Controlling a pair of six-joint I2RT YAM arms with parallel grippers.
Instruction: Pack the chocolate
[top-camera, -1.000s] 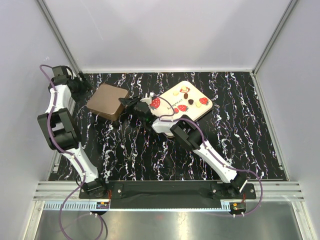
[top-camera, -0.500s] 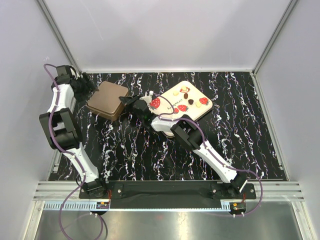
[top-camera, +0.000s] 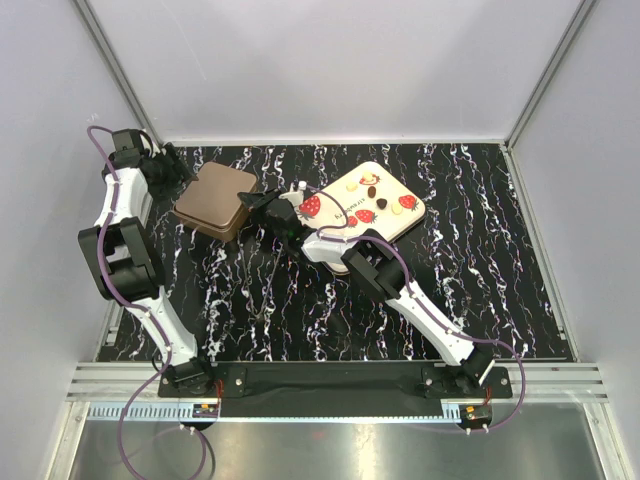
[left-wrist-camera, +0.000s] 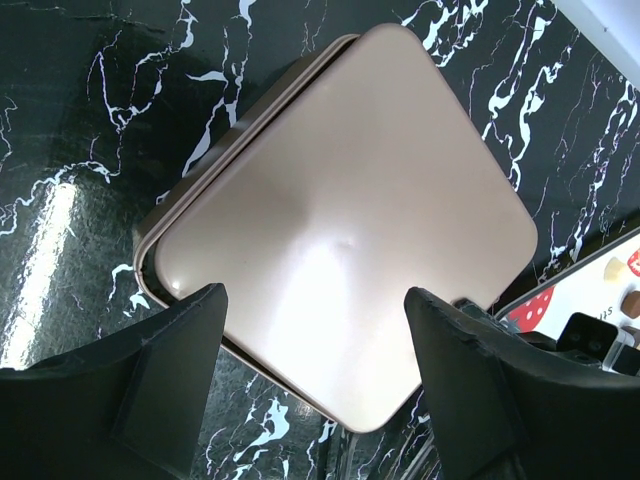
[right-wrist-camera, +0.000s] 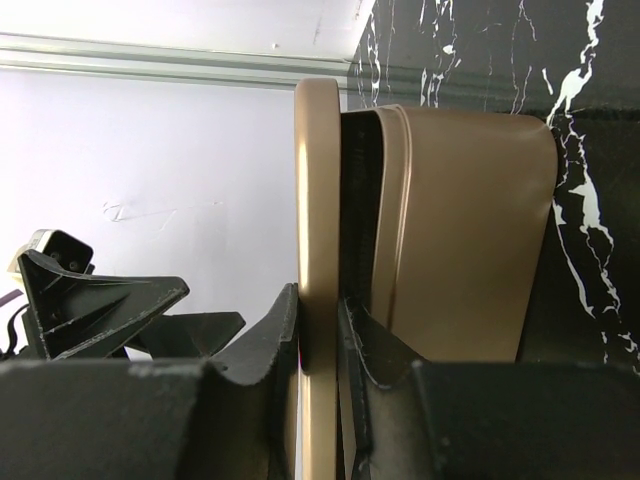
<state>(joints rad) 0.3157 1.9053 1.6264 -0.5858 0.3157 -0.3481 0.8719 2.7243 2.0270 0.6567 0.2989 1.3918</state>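
A brown box (top-camera: 215, 202) stands at the back left, and its lid (left-wrist-camera: 350, 210) sits slightly askew over the base (right-wrist-camera: 460, 230). My right gripper (top-camera: 254, 204) is shut on the lid's rim (right-wrist-camera: 318, 200), with a dark gap between lid and base. My left gripper (top-camera: 178, 166) is open and empty above the box's far-left corner, its fingers (left-wrist-camera: 160, 370) both at the lid's left side. Several small chocolates (top-camera: 372, 190), dark, tan and cream, lie on a cream strawberry-print tray (top-camera: 400, 222) to the right of the box.
The table has a black marbled mat (top-camera: 300, 310). White walls close in the back and sides. The tray's edge (left-wrist-camera: 600, 285) lies close to the box's right corner. The right arm (top-camera: 400, 285) stretches diagonally across the middle.
My left gripper has moved a little right, toward the box's far corner. My right gripper has stayed at the lid's right edge, shifting slightly left.
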